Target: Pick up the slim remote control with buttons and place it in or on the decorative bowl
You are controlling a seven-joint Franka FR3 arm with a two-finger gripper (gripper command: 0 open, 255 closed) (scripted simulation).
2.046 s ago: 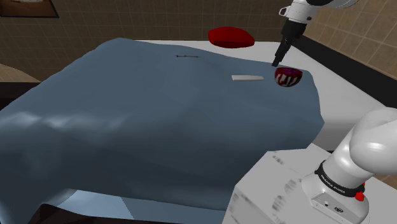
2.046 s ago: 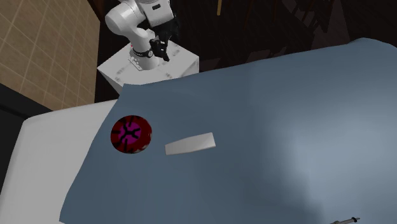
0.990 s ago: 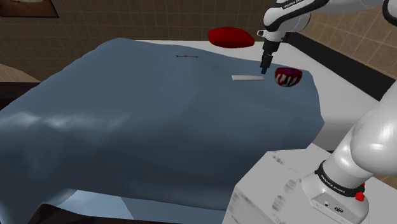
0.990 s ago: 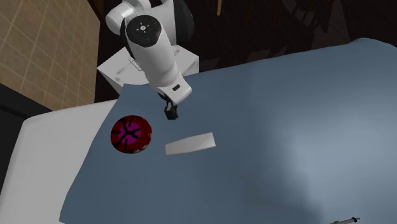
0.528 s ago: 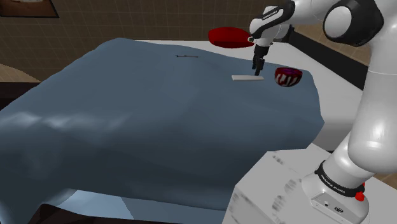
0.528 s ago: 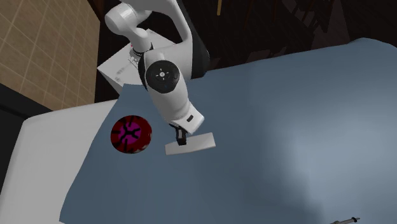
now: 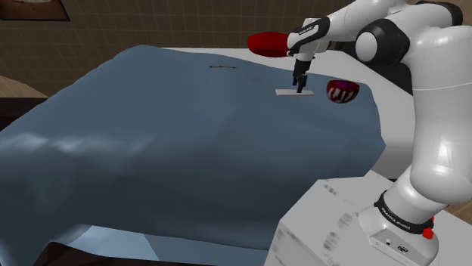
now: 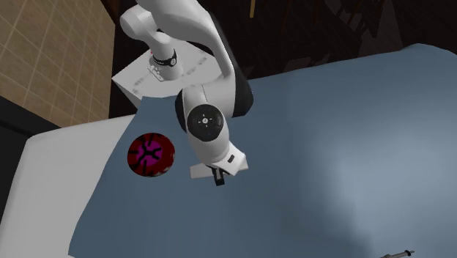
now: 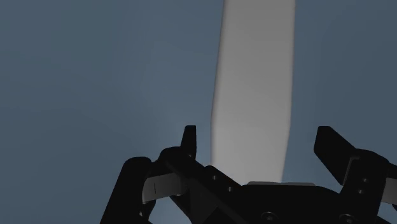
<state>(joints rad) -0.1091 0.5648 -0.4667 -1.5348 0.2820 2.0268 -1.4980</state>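
Just to one side of the pincer [image 7: 298,88], off one short end of the remote [image 7: 284,94], sitting upright on the blue cover [image 7: 189,151]: one decorative bowl [image 7: 342,91], dark red with a darker star-like pattern. Showing only that pattern inside when seen from above in the second exterior view.

Directly beneath the pincer [image 8: 218,179], lying flat on the cover [image 8: 329,146]: one slim remote [image 8: 198,171], drawn plain pale grey, partly hidden by the white hand in the second exterior view. Resting outside the bowl [image 8: 151,155], near it but not touching it.

On the far side of the pincer from the stand [image 7: 325,227], lying past the cover's edge: one red cushion [image 7: 268,44]. Farther out from the pincer across the cover: one thin dark tool [image 7: 221,68], too small to name.

Hanging point-down over the remote: one black pincer [image 9: 259,140] with two fingers [image 9: 189,143]. Standing released, spread wider than the remote [image 9: 254,83] is broad and flanking its two long edges, with a strip of blue cover [image 9: 95,76] showing between each finger and the remote. Gripping nothing and touching the remote nowhere visible. Hovering very close over the remote in the shoulder view; impossible to tell whether the fingertips are meeting the cover.
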